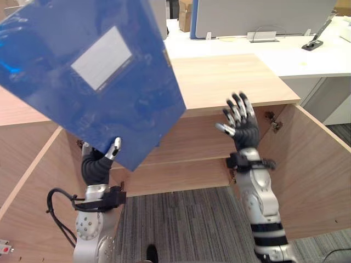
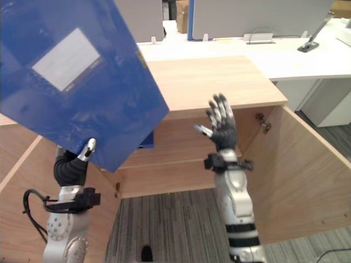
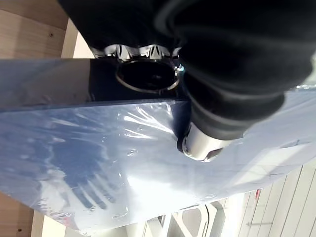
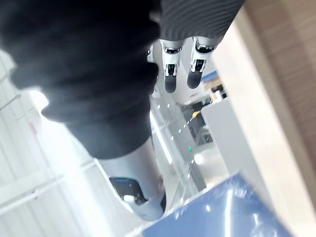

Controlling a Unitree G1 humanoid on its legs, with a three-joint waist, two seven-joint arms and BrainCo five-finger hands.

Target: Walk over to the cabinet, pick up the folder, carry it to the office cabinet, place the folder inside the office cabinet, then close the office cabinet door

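At far left, left door (image 1: 22, 219) of office cabinet (image 1: 230, 76) stands open. My left hand (image 1: 112, 149) pinches folder (image 1: 93, 76) at lower edge, thumb on front face. Folder held high, tilted, above cabinet top. Judged: pickup, carry done; placing on shelf (image 1: 181, 164), closing remain. My right hand (image 1: 238, 118) empty, fingers spread, well apart from folder. Beyond it, right door (image 1: 318, 170) open.

The blue folder (image 1: 93, 71), pinched by the left robot hand (image 1: 100, 164), blocks the upper left of the frame. At centre the cabinet (image 1: 230, 82) opening lies free between left door (image 1: 27, 186) and right door (image 1: 312, 170); the right robot hand (image 1: 239, 125) stands spread before it.
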